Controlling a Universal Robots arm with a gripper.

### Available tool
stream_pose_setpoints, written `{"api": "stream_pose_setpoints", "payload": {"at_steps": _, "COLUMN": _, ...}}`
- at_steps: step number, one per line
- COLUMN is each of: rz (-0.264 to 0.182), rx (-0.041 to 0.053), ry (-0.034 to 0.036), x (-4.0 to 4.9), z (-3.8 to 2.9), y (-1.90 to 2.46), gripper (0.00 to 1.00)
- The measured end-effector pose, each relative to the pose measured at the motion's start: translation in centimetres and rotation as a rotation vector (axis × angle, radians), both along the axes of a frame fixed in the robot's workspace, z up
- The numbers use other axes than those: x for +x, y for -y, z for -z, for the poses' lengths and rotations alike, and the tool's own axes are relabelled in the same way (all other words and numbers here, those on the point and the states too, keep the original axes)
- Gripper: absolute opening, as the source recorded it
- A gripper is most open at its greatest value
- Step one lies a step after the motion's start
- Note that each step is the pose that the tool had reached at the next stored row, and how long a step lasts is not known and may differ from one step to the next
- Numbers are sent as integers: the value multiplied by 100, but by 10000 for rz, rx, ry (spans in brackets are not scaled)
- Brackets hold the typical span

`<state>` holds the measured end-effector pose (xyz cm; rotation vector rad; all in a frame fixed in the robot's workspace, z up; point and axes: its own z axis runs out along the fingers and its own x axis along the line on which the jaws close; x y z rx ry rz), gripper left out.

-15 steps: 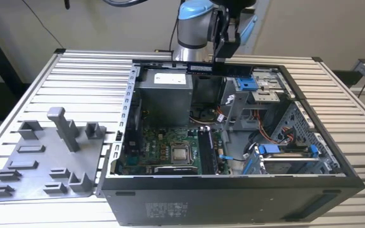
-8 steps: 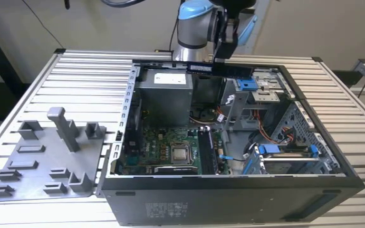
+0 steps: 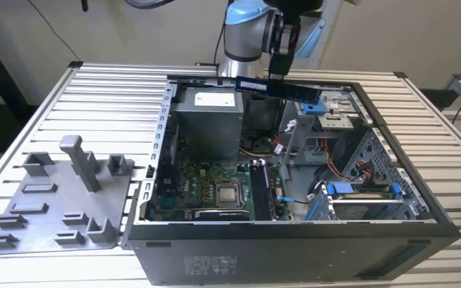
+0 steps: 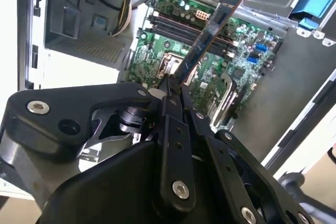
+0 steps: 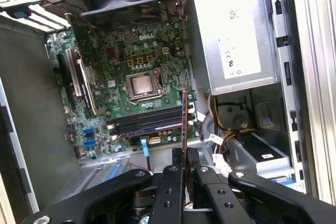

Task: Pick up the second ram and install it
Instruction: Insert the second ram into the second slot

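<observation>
The arm (image 3: 247, 30) hangs over the far end of an open computer case (image 3: 295, 246) that lies on its side on a slatted metal counter (image 3: 110, 90). Its jaws are closed narrow on the memory stick (image 3: 283, 89), pinching the top edge about midway along its length. In the exterior view the stick is in the air above the case's rim, clear of everything inside, long side nearly level and dipping a little toward the exterior view's right. It hangs over the gap between the grey power box (image 3: 206, 120) and the drive bays with blue clips (image 3: 314, 108). In both wrist views the stick appears edge-on as a thin dark strip running out from between the black fingers (image 4: 173, 103), over the green circuit board (image 5: 121, 51) far below. In the first wrist view, the strip (image 5: 185, 119) crosses the long dark memory slots (image 5: 149, 120) beside the square processor (image 5: 143, 84). The stick (image 4: 207, 38) touches nothing but the jaws. On the counter toward the exterior view's left, just beside the case, lies a light grey holder tray (image 3: 50, 210) with moulded blocks and a tall post (image 3: 77, 159).
</observation>
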<state>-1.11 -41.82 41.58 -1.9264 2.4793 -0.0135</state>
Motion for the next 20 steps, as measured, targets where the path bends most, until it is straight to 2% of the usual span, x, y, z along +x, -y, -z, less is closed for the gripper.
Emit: {"api": "stream_pose_setpoints", "payload": {"at_steps": 20, "rz": 3149, "rx": 0, "ry": 0, "x": 0, "z": 32, "y": 0, "gripper": 14}}
